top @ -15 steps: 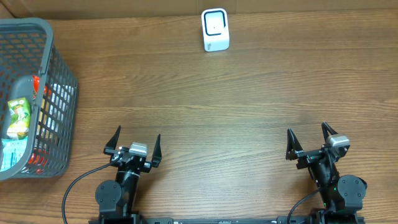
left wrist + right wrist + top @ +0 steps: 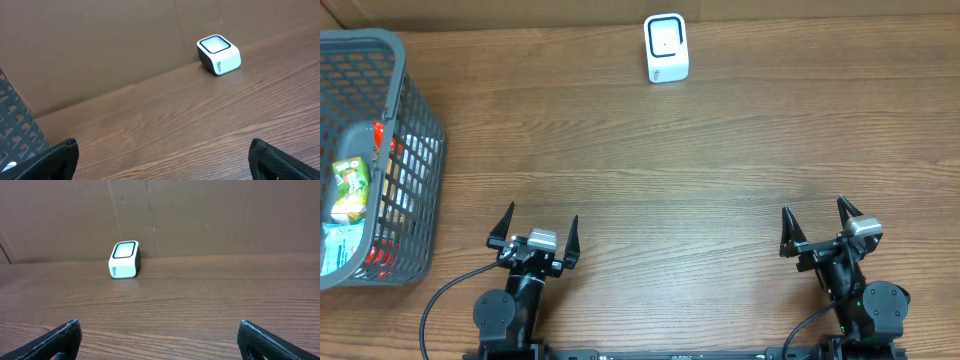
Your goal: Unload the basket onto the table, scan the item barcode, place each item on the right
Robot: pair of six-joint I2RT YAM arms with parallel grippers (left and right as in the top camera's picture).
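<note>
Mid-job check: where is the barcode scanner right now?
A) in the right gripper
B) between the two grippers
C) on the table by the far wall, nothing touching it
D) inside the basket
C: the white scanner sits on the table by the far wall, well away from the left gripper and right gripper, both open and empty.

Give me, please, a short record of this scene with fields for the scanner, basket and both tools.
scanner: white, at the far edge of the table
basket: grey, at the left edge, holding packaged items including a green pouch
left tool: open, empty, near the front edge
right tool: open, empty, near the front edge
progress: no item lifted yet
</note>
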